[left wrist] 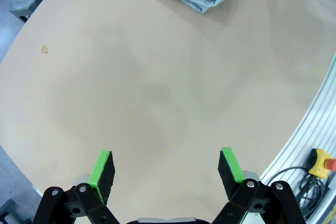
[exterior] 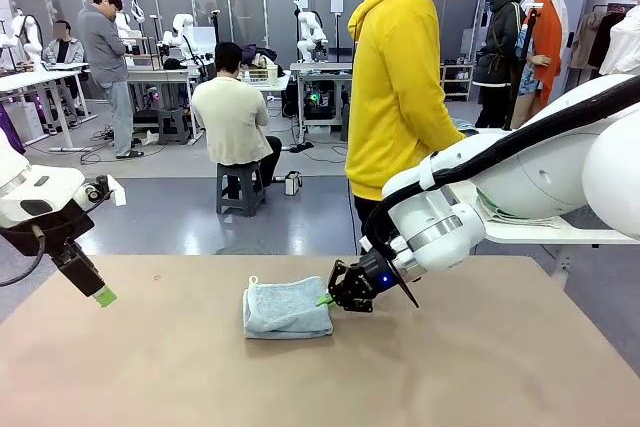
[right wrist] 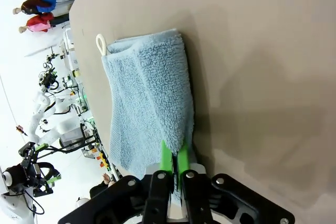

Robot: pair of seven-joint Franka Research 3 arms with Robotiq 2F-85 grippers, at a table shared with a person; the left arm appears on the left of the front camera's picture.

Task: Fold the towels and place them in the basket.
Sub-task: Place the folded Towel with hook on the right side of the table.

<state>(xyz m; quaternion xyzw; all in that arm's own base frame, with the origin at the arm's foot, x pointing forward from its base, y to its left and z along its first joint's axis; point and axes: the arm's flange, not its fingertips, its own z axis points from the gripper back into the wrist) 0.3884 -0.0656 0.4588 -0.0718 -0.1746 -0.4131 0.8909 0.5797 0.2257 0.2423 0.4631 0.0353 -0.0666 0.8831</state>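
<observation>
The towel (exterior: 287, 309) lies folded at the middle of the table (exterior: 480, 367). We judge it light, soft and limp: layers will slide and sag, so we take hold at a folded edge or corner, catching all layers. The right gripper (exterior: 327, 299) is at its right edge, pads pressed together. Cloth is caught between them. The left gripper (exterior: 104, 296) hangs spread over bare table, well apart to the left. A loop (right wrist: 101, 43) marks the towel's far left corner. A person (exterior: 400, 87) stands at the far side. Nothing stands in the way near the towel.
</observation>
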